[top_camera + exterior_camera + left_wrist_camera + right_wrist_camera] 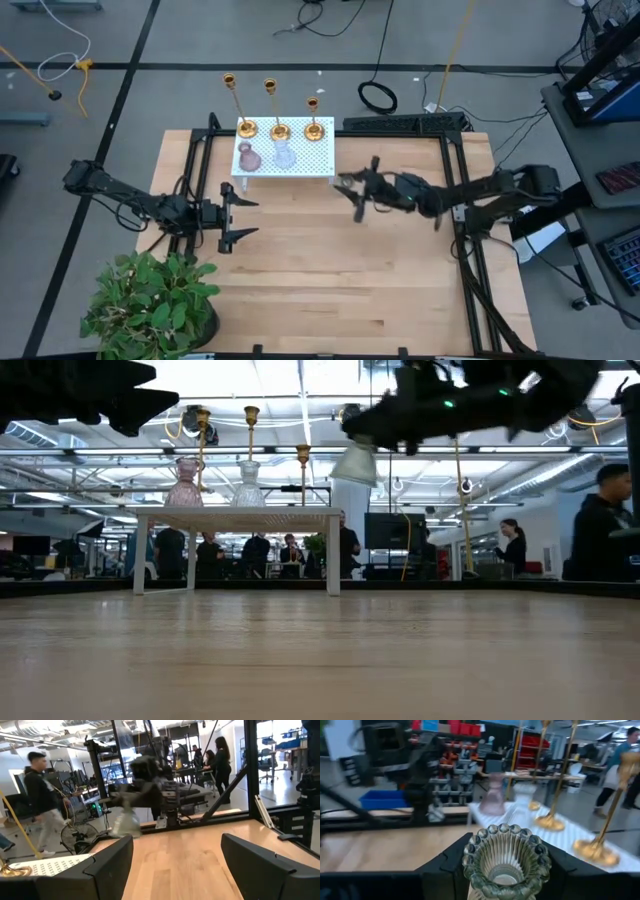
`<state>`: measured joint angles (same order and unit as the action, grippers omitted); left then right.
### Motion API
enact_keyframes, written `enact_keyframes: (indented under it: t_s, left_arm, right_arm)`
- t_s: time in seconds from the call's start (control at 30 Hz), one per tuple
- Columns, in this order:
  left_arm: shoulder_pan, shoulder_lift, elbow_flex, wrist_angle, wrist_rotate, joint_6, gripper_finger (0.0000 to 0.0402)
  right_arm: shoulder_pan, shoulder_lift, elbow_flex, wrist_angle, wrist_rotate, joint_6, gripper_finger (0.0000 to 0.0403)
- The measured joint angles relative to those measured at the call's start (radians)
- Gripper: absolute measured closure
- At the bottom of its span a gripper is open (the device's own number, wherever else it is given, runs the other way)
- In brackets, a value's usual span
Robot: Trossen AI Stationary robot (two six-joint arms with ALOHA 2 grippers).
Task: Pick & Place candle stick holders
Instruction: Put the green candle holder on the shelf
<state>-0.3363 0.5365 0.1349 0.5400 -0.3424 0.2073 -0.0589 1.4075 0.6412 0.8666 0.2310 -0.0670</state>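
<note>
Three gold candle stick holders (pixel 246 128) (pixel 281 131) (pixel 315 129) stand by their round bases on the far edge of a white perforated stand (pixel 310 162). They also show in the right wrist view (pixel 550 820) and the low view (pixel 251 430). A pink vase (pixel 248 158) and a clear vase (pixel 284 156) stand in front of them. My right gripper (pixel 352 190) is just right of the stand, shut on a ribbed clear glass holder (pixel 506 860). My left gripper (pixel 245 210) is open and empty, near the stand's near left. My right gripper pinches the glass holder between its two fingers (pixel 447 867), on the ribbed body just below the beaded rim (pixel 540 865). The arm comes from the table's right. The holder is lifted well clear of the table (pixel 355 463), its open mouth toward the wrist camera.
A potted green plant (pixel 150 305) stands at the table's near left corner. A black frame (pixel 455 190) runs along the table's sides. People stand and walk in the room beyond the table (pixel 42 800). Bare wood (pixel 340 280) lies between the arms and the near edge.
</note>
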Motion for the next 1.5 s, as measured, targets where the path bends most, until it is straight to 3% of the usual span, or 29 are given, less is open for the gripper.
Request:
enact_keyframes:
  t_s: [0.17, 0.33, 0.5, 0.7, 0.9, 1.1, 1.5]
  left_arm:
    - [0.0, 0.0, 0.0, 0.001, 0.0, 0.007, 0.0092]
    - [0.0, 0.0, 0.0, 0.001, 0.0, 0.02, 0.0092]
    - [0.0, 0.0, 0.0, -0.002, 0.0, 0.02, 0.0092]
    - [0.0, 0.0, 0.0, -0.015, 0.0, 0.025, 0.0092]
    - [0.0, 0.0, 0.0, -0.021, 0.0, 0.026, 0.0092]
    - [0.0, 0.0, 0.0, -0.02, 0.0, 0.026, 0.0092]
    - [0.0, 0.0, 0.0, -0.02, 0.0, 0.025, 0.0092]
  right_arm:
    - [-0.079, 0.084, 0.19, -0.148, -0.007, -0.033, 0.0253]
    - [-0.157, 0.192, 0.366, -0.247, -0.104, -0.028, 0.0254]
    - [-0.209, 0.289, 0.477, -0.329, -0.11, -0.012, 0.0256]
    - [-0.248, 0.358, 0.51, -0.33, -0.183, 0.059, 0.0251]
    - [-0.262, 0.373, 0.512, -0.317, -0.185, 0.061, 0.0257]
    - [-0.264, 0.375, 0.51, -0.333, -0.184, 0.026, 0.0234]
    - [-0.294, 0.375, 0.51, -0.293, -0.189, 0.018, 0.0228]
